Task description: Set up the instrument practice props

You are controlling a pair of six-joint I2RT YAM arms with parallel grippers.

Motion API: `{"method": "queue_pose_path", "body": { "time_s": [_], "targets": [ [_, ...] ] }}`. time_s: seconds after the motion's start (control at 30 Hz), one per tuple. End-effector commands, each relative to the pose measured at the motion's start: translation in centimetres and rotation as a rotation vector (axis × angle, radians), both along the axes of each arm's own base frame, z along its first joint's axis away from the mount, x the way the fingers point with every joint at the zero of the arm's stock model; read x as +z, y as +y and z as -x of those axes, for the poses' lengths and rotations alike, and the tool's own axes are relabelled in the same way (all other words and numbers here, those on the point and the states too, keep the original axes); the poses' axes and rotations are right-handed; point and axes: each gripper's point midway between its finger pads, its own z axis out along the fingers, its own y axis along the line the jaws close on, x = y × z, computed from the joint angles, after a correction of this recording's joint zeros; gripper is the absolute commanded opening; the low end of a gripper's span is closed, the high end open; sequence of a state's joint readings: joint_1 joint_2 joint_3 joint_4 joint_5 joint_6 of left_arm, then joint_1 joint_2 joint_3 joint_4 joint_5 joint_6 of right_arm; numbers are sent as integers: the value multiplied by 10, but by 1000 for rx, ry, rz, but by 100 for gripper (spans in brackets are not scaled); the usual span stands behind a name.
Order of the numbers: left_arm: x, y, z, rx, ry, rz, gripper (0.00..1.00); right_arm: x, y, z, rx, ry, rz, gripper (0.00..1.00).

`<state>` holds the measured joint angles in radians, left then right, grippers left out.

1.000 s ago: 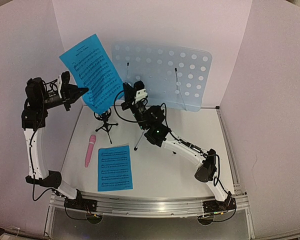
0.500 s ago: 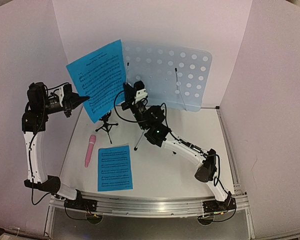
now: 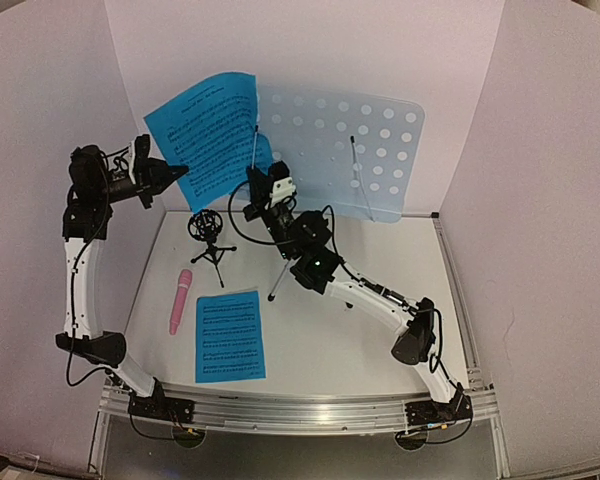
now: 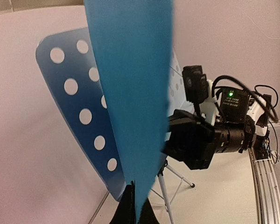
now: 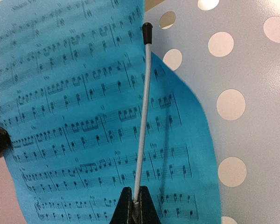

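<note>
My left gripper (image 3: 180, 172) (image 4: 134, 211) is shut on the lower left edge of a blue sheet-music page (image 3: 205, 130) (image 4: 130, 93) and holds it upright in the air. The page's right side overlaps the left part of the pale-blue perforated music stand (image 3: 365, 150) (image 5: 252, 93). My right gripper (image 3: 252, 197) (image 5: 135, 204) is shut on the stand's thin wire page holder (image 5: 143, 107), which crosses in front of the page (image 5: 74, 116). A second blue page (image 3: 230, 335) lies flat on the table. The pink microphone (image 3: 181, 300) lies to its left. The small black tripod mic holder (image 3: 210, 235) stands behind them.
White walls close in the table at the back and on both sides. The stand's silver tripod legs (image 4: 165, 191) reach the table under my right arm (image 3: 360, 290). A second wire holder (image 3: 358, 175) sticks up on the stand's right half.
My left arm has risen and swung right, turning the held page more level and bringing it against the stand's left side behind the wire. The right arm has not moved.
</note>
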<state>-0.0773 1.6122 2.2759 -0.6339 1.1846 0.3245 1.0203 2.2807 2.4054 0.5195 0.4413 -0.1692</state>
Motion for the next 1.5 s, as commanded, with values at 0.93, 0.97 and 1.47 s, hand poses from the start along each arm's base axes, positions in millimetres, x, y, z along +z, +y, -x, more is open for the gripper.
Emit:
{"method": "queue_pose_path", "body": {
  "time_s": [0.93, 0.97, 1.47],
  "targets": [
    [5, -23, -45, -10, -90, -14, 0, 38, -15, 26, 8, -83, -9, 0],
    [5, -25, -46, -13, -103, -13, 0, 38, -16, 26, 7, -83, -8, 0],
    [5, -56, -62, -59, -144, 16, 0, 39, -15, 27, 4, -86, 5, 0]
  ]
}}
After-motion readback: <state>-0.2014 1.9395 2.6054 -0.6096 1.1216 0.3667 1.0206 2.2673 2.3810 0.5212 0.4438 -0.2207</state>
